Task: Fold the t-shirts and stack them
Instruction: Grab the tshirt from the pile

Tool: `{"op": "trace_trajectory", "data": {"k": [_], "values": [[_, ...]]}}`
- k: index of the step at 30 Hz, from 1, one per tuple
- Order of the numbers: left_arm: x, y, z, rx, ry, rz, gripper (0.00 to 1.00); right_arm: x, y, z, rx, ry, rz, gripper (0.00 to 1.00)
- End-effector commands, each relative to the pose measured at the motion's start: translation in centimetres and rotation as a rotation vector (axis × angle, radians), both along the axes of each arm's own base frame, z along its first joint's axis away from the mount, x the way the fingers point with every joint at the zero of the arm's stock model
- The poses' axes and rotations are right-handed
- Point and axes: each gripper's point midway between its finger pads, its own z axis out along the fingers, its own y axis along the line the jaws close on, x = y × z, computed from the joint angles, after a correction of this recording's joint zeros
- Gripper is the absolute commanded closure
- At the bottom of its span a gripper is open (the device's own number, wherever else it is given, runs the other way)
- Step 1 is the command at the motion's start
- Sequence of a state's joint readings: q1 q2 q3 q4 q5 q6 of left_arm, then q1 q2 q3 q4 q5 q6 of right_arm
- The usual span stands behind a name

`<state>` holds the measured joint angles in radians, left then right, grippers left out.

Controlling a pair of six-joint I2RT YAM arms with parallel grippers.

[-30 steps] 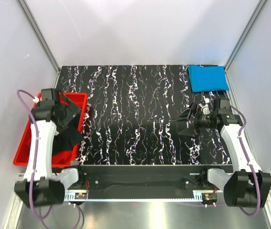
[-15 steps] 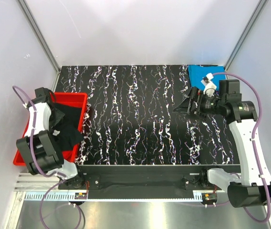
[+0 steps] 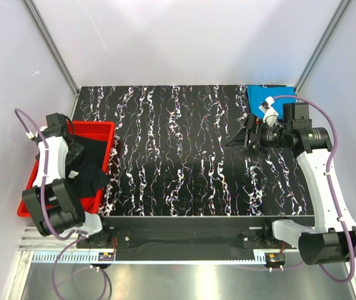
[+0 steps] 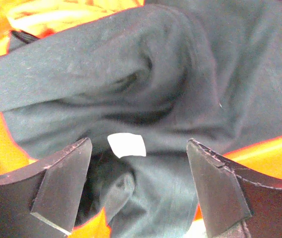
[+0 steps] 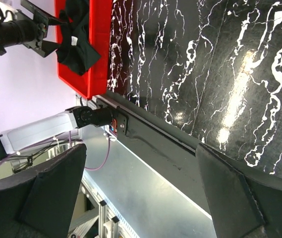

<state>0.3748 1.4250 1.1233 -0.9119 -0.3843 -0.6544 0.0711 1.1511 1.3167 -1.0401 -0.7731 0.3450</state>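
Observation:
The black t-shirt [image 3: 90, 169] lies crumpled in the red tub [image 3: 96, 125] at the left. My left gripper [image 3: 74, 145] is open just above it. In the left wrist view the black t-shirt [image 4: 145, 74] fills the frame, and its white tag [image 4: 126, 145] lies between the spread fingers of my left gripper [image 4: 138, 158]. The bright blue t-shirt [image 3: 278, 100] lies folded at the back right corner, partly behind my right arm. My right gripper [image 3: 240, 139] is open and empty, held above the table. The red t-shirt is in the tub, under the black one.
The black marbled table [image 3: 178, 156] lies between the arms. The right wrist view looks past my right gripper [image 5: 141, 148] at the red tub [image 5: 98, 54], the table's front rail [image 5: 150, 134] and the metal floor below. White walls close in three sides.
My left arm moved left and its open gripper came down close over the black t-shirt. My right gripper rose and moved back toward the blue t-shirt.

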Motion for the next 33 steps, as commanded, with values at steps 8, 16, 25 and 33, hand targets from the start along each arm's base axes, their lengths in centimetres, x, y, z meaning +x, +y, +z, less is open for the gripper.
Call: {"op": "trace_trajectory", "data": {"k": [8, 16, 25, 33], "values": [[-3.5, 0.0, 0.4, 0.068, 0.068, 0.054, 0.07, -0.1, 0.9, 0.1, 0.038, -0.005, 0.052, 0.03], [-4.4, -0.6, -1.3, 0.040, 0.098, 0.069, 0.18, -0.5, 0.9, 0.0, 0.044, 0.009, 0.050, 0.05], [-5.3, -0.6, -1.4, 0.045, 0.106, 0.074, 0.39, -0.8, 1.0, 0.0, 0.050, 0.008, 0.046, 0.06], [-5.3, -0.8, 0.1, 0.056, 0.053, 0.076, 1.00, -1.2, 0.9, -0.3, 0.053, 0.018, 0.034, 0.07]]}}
